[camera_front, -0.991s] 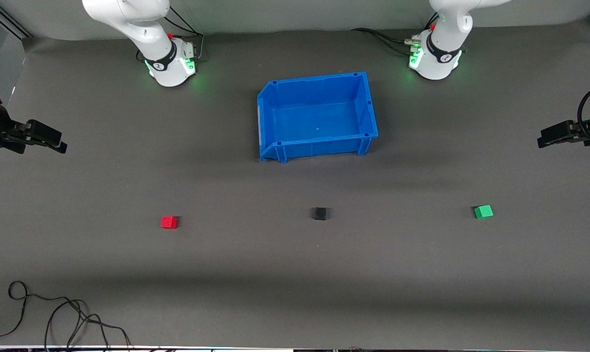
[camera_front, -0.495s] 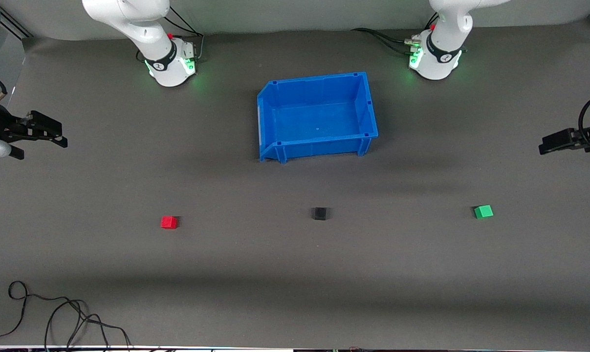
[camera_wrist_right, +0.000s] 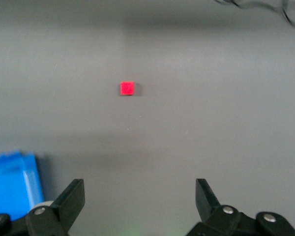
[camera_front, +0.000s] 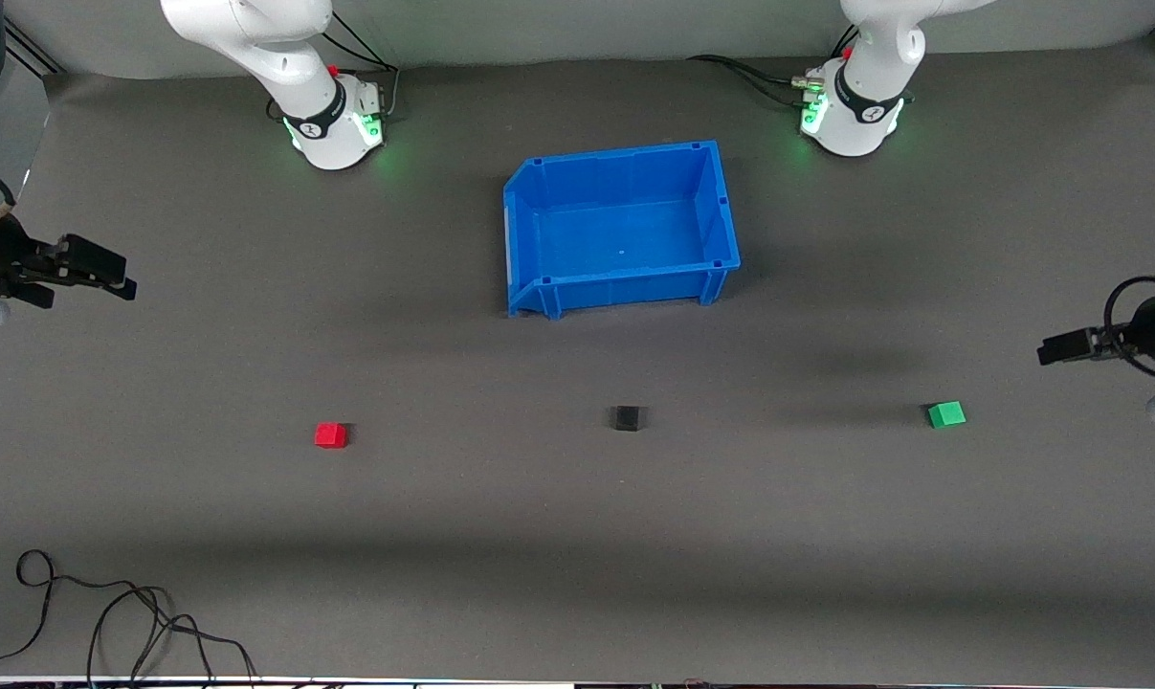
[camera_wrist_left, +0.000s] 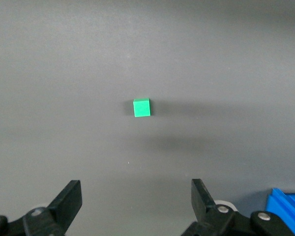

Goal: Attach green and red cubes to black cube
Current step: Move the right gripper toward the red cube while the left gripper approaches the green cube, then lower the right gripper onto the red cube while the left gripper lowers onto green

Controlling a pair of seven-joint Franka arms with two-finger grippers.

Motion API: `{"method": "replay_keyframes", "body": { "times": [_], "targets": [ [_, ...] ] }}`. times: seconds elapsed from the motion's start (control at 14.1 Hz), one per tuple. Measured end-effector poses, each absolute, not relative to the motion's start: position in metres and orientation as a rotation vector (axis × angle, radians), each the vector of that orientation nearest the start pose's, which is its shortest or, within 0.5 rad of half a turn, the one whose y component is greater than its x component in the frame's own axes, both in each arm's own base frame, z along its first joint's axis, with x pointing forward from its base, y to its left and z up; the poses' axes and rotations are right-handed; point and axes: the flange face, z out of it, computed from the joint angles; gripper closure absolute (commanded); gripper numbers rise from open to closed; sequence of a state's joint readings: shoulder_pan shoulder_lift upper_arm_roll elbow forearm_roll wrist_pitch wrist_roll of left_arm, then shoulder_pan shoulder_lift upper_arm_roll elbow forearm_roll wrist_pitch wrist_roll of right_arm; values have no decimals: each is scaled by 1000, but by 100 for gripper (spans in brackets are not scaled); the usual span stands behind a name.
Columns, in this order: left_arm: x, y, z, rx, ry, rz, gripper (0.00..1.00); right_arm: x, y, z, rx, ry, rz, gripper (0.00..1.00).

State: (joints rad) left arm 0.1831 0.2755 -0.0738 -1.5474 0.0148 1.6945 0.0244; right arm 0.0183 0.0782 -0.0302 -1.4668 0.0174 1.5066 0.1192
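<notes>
Though apart from left tool (camera_wrist_left: 136, 204), green cube (camera_wrist_left: 141, 107).

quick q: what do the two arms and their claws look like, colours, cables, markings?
Both arms are glossy white with rounded links, a black band and a green glow at each base; black cables run to the bases. The left claw and the right claw are matte black, each with two flat, tapered fingers on a black body with silver screws. A black cable loops by each wrist.
</notes>
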Motion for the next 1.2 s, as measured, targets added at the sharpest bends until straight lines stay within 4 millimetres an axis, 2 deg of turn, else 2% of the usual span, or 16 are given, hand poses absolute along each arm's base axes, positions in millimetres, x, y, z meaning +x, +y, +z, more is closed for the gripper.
{"method": "replay_keyframes", "body": {
  "times": [0.21,0.35,0.57,0.71,0.85,1.06,1.2],
  "targets": [
    [632,78,446,-3149,-137,222,1,579,-2,622,-3012,676,28,0],
    [639,79,422,-3151,-137,229,1,587,-2,615,-2921,946,32,0],
    [646,85,375,-3151,-145,212,1,602,-3,593,-2787,1284,59,0],
    [644,87,343,-3152,-150,176,1,612,0,570,-2680,1487,125,0],
    [638,88,316,-3153,-155,148,1,625,2,532,-2580,1599,240,0],
    [628,94,285,-3153,-174,83,1,646,-30,449,-2448,1718,410,0],
    [619,98,268,-3153,-185,50,1,653,-44,402,-2370,1780,420,0]
  ]
}}
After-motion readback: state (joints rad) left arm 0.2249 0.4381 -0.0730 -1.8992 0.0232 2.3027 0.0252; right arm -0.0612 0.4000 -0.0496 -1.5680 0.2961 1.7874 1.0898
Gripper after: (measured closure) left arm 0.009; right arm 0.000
